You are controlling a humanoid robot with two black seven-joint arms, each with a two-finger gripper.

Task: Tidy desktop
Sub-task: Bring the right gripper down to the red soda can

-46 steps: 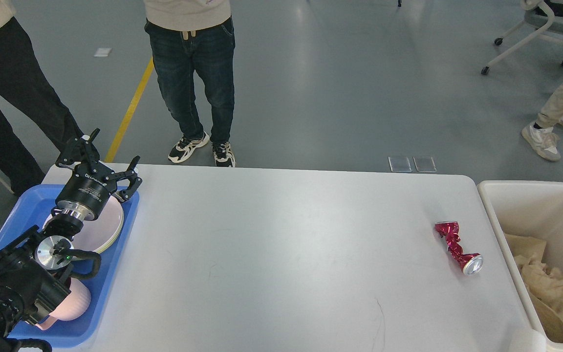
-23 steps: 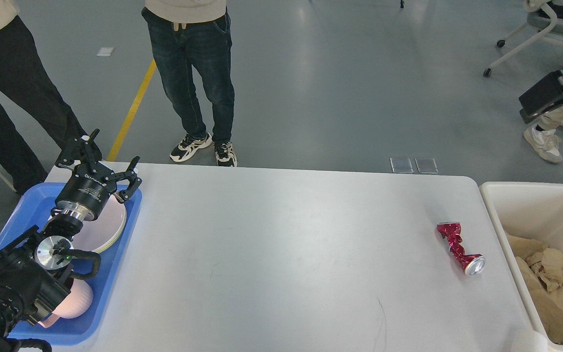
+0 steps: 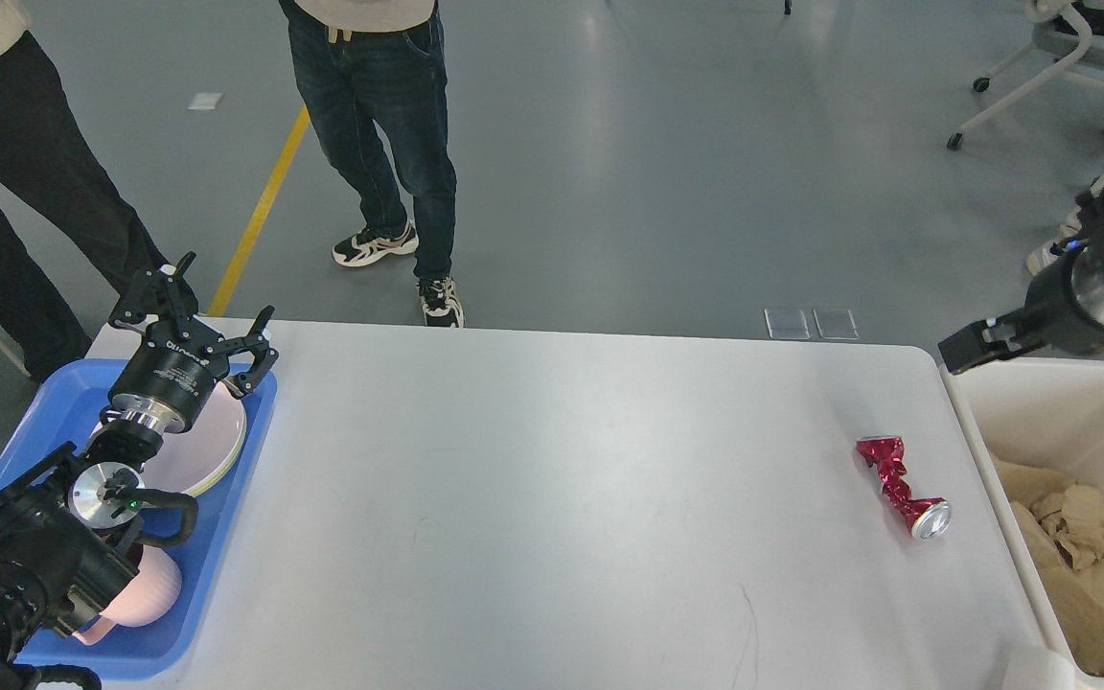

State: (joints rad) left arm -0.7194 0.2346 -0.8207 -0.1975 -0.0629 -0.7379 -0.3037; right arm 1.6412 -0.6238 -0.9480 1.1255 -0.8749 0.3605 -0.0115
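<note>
Left gripper point(image 3: 212, 321): you have it spread wide, fingers apart, nothing between them; it hangs over the far end of the tray, just above the plates
Right gripper point(image 3: 969, 347): only a dark end shows at the far right, above the far left corner of the bin; you cannot tell whether its fingers are parted or closed, nor whether it carries anything
Desktop point(image 3: 562, 498): white, rounded corners; it runs from just right of your left gripper across to just below and left of your right gripper
Can point(image 3: 900, 484): red, crushed and twisted, lying on its side on the desktop, silver end toward you; below and a little left of your right gripper, near the bin edge, well apart from your left gripper
Tray point(image 3: 226, 537): blue, at the left end of the desktop, under your left arm
Plates point(image 3: 212, 446): pale stack in the tray, directly beneath your left gripper and partly hidden by it
Pink item point(image 3: 151, 594): in the near end of the tray, behind your left gripper, half covered by the arm
Bin point(image 3: 1041, 383): cream, beside the right end of the desktop, under your right gripper; crumpled brown paper point(image 3: 1079, 546) lies inside
</note>
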